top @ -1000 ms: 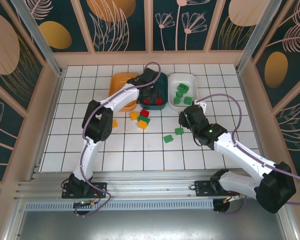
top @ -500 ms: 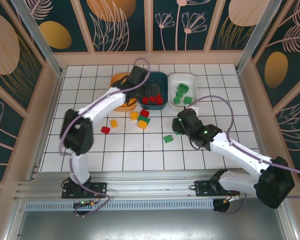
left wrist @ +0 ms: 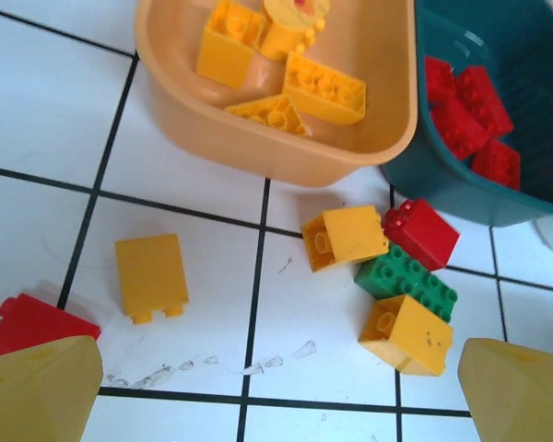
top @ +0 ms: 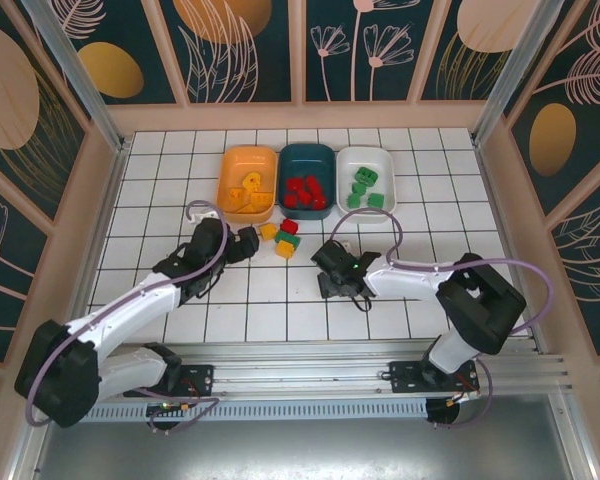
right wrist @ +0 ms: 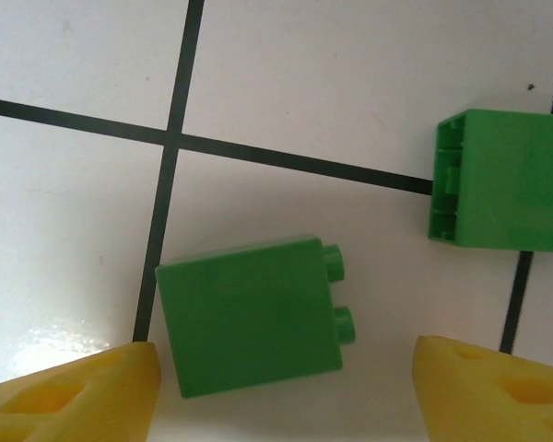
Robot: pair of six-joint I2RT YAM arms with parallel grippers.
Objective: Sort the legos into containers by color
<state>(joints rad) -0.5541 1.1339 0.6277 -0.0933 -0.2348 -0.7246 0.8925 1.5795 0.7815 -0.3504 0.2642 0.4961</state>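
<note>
Two open pincers over loose and sorted bricks

Open and empty, the right pincer [right wrist: 281,398] hangs low over the bench [right wrist: 350,83]. Its yellow fingertips [right wrist: 69,396] stand either side of a green brick [right wrist: 249,316]. That brick lies on its side, smooth face up, with two studs pointing right. One tip is just beside the brick's near corner and the other is clear of it. A second green brick [right wrist: 502,180] lies near, farther out and to the right, its hollow underside turned toward the first.

Spread as wide as it goes, the left pincer [left wrist: 276,396] also grips nothing. Just ahead of it a yellow brick [left wrist: 152,274] lies alone on its side, studs toward the pincer. A red brick [left wrist: 32,322] sits by one tip, partly hidden by it. Off to the right is a tight cluster [left wrist: 392,276] of two yellow bricks, one red and one green, touching one another.

Past these stands the orange bowl [left wrist: 276,161], with several yellow bricks [left wrist: 323,87] tumbled at different angles inside. The teal bowl [left wrist: 442,189] is just beside it and holds a heap of red bricks [left wrist: 465,106].

From above, the white bowl [top: 382,165] ends the row at the far side of the bench, next to the teal one. It holds a few green bricks [top: 364,177].
</note>
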